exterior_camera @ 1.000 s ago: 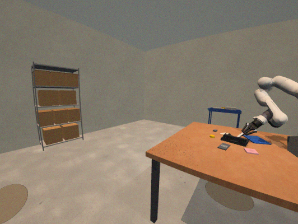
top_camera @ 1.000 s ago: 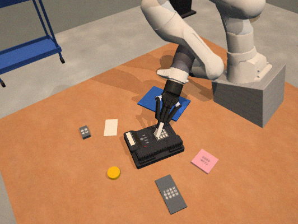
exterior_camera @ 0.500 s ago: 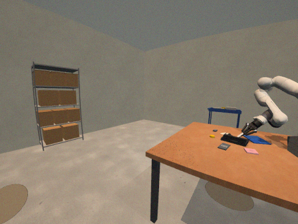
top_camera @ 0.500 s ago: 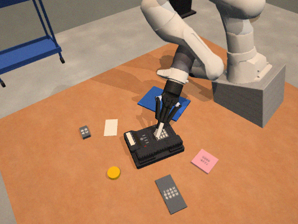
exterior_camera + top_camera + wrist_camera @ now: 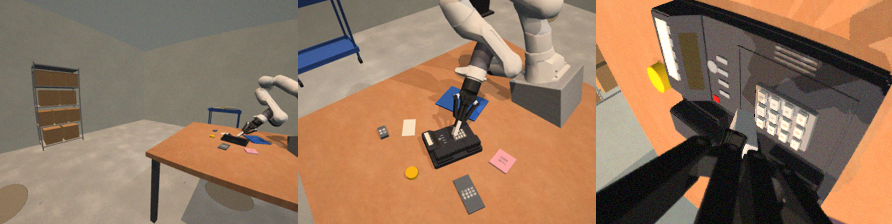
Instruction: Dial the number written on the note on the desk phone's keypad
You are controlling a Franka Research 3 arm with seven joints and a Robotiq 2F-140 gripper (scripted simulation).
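I've got the gripper (image 5: 456, 129) pinched fully together, nothing held, its pale tip over the left edge of the keypad (image 5: 460, 134). The desk phone (image 5: 452, 144) is black, mid-table, with light grey keys in a grid, a red mark (image 5: 716, 99) and a white strip (image 5: 666, 47) on its left side. The pink note (image 5: 502, 161) lies to its right, apart. Yellow disc (image 5: 411, 172) sits nearer front-left.

My black claw (image 5: 456, 129) with pale tips hangs over a black desk phone (image 5: 451, 145) with a light-grey keypad (image 5: 460, 134); the worktop (image 5: 354, 173) is orange-brown, the note (image 5: 502, 161) pink.
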